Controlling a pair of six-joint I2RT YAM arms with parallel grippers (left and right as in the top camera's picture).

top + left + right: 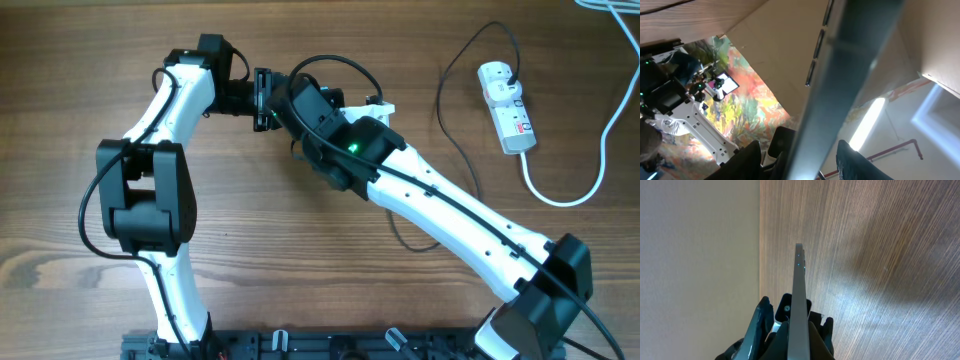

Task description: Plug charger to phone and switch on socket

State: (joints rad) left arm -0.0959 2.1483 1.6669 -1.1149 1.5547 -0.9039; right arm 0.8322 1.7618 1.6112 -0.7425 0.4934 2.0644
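The phone shows edge-on as a thin grey slab in the right wrist view (799, 285), clamped between my right gripper's (798, 326) fingers and held above the wooden table. In the left wrist view its grey edge (855, 75) with side buttons runs between my left gripper's (800, 157) spread fingers, with a gap on the left side. In the overhead view the two grippers meet, left (262, 100) and right (292, 104). The white socket (508, 108) lies at the far right. The charger's thin black cable (447, 110) runs from it under my right arm; its tip is hidden.
A thick white cord (580, 190) loops from the socket toward the right table edge. My right arm (450, 210) stretches diagonally across the table over part of the black cable. Bare wooden table (300, 280) lies in front.
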